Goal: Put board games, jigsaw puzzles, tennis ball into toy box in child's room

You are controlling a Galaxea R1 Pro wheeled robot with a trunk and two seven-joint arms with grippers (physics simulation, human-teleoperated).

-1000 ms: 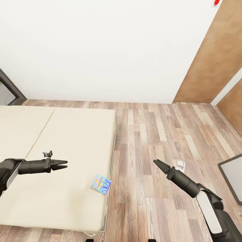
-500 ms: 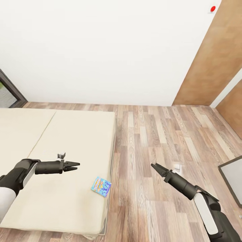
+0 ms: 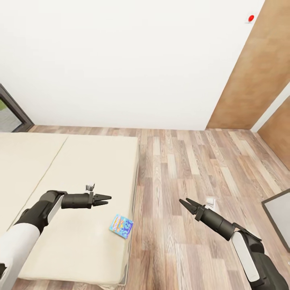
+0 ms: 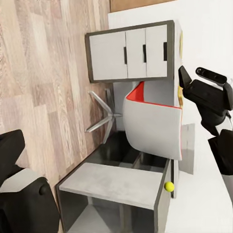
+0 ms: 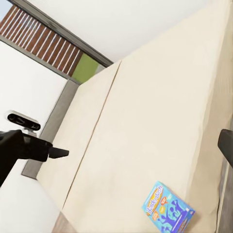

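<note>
A blue board game (image 3: 121, 226) with cartoon print lies on the plain beige bed (image 3: 76, 169) beside wood-plank floor (image 3: 193, 169).

1. Beds (image 3: 80, 169): one, with a two-part mattress.
2. Board games (image 3: 121, 226): one, small and blue, on the bed.
3. Grippers: two, left (image 3: 105, 198) and right (image 3: 184, 203).
4. Tennis balls (image 4: 169, 186): one, yellow.
5. Desks (image 4: 131, 53): one, with three white drawer fronts.
6. Chairs (image 4: 153, 128): one.
</note>
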